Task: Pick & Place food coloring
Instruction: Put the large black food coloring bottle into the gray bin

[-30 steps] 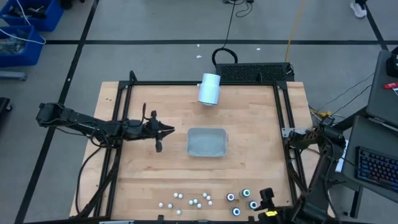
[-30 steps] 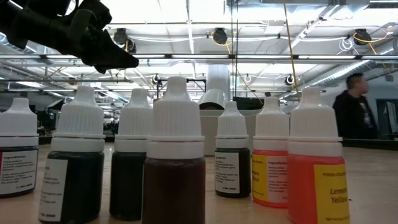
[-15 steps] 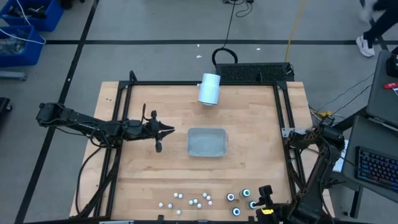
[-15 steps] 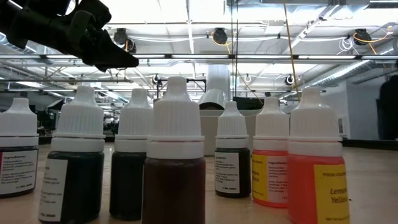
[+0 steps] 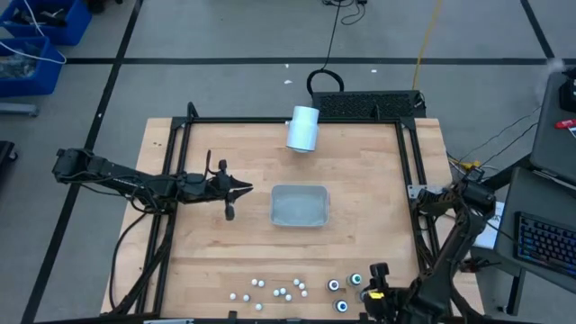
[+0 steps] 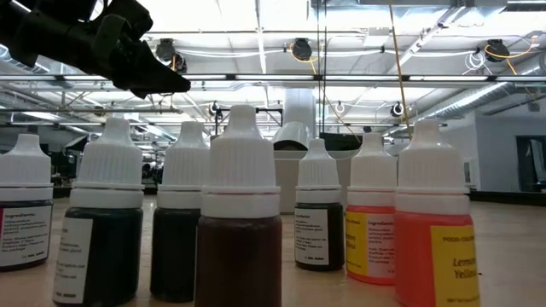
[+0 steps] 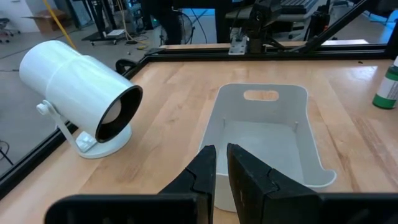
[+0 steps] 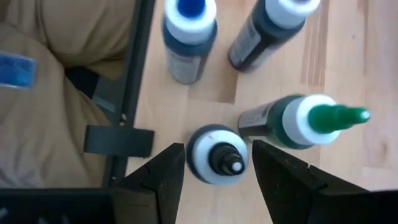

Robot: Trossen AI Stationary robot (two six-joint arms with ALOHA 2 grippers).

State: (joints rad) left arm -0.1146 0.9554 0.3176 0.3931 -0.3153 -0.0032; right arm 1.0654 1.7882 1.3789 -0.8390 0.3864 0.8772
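Wooden table (image 5: 225,252), grey floor; right claw (image 8: 214,165) open around uncapped bottle (image 8: 217,163), left claw (image 7: 221,171) closed.

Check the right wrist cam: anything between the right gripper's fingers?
Yes. In the right wrist view the open right gripper brackets one uncapped dark food coloring bottle, black nozzle up. Fingers aren't touching it.

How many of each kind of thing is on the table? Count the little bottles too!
Dark bottles with pale ring tops: 4
Small white-capped bottles: about 10, too tiny to count exactly
Grey tray: 1
White cylinder: 1
Total: about 16
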